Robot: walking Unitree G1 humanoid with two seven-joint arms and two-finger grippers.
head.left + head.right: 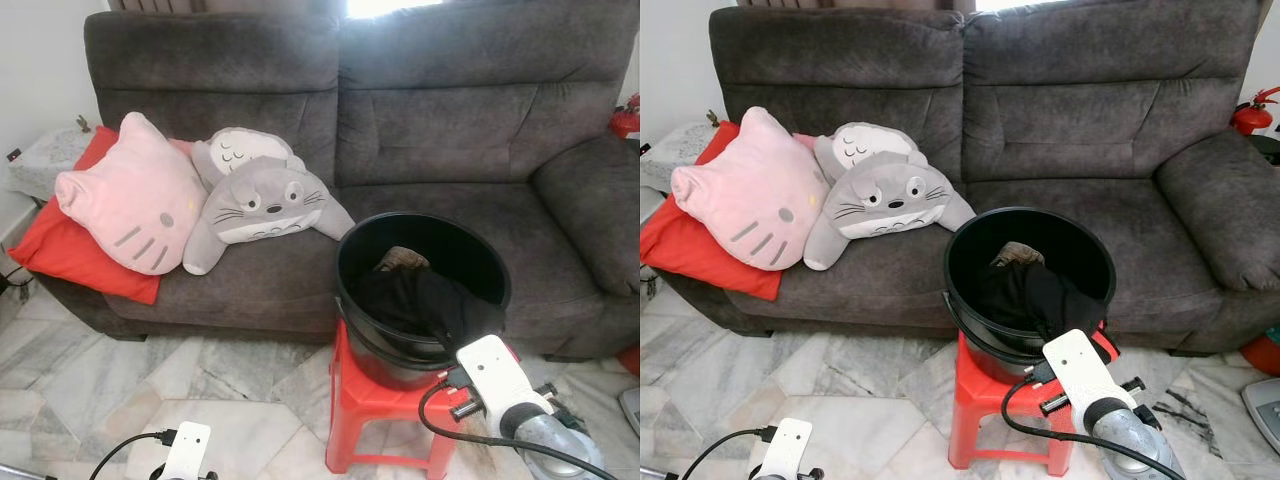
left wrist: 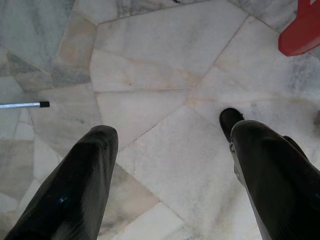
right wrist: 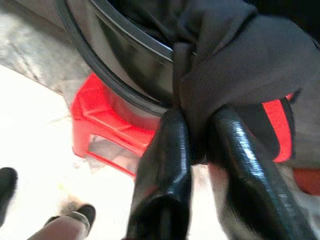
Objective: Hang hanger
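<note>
Hanger itself cannot be made out; a dark garment (image 3: 235, 65) spills over the near right rim of the black bucket (image 1: 360, 250) on the red stool (image 1: 980, 420). The right gripper (image 3: 197, 145) pinches its draped edge, while the left gripper (image 2: 170, 150) hangs spread over the floor.

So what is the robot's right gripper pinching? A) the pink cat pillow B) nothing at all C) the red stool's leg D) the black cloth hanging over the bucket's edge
D: in the right wrist view the right gripper has its two black fingers closed on the black cloth that spills over the rim of the black bucket, which sits on the red stool.
</note>
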